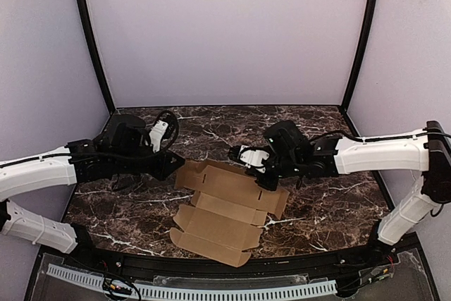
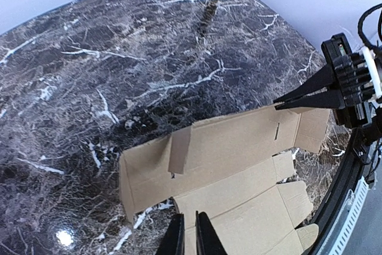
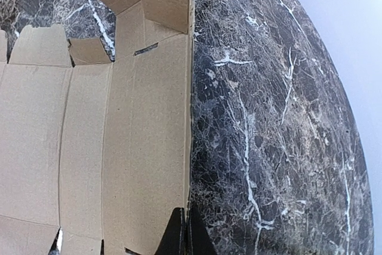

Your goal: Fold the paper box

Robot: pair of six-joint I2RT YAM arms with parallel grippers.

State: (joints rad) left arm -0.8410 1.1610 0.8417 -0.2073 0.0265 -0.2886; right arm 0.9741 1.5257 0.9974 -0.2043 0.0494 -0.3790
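One partly folded sheet is all there is. The paper box lies mostly unfolded on the table, in the middle and slanting toward the near edge, with its nearest panel almost at that edge. Only the far long wall is up, so there is no container yet, and nothing sits in or on it. The only raised part is the far long panel with its end flaps, tilted up off the board.

The left pincer hovers at the left end of the blank. Its wrist view shows the fingers a narrow gap apart, holding nothing. I judge it is placed there to work the end flaps or to steady that end.

The right pincer is at the blank's far long edge, toward the table's right side, with its jaws drawn together. I cannot tell whether a sliver of board is nipped between them. Set at the outer edge, it is at the top of that far panel, which is already turned up along its crease as the first wall. Thin board may slide on the smooth marble rather than bend.
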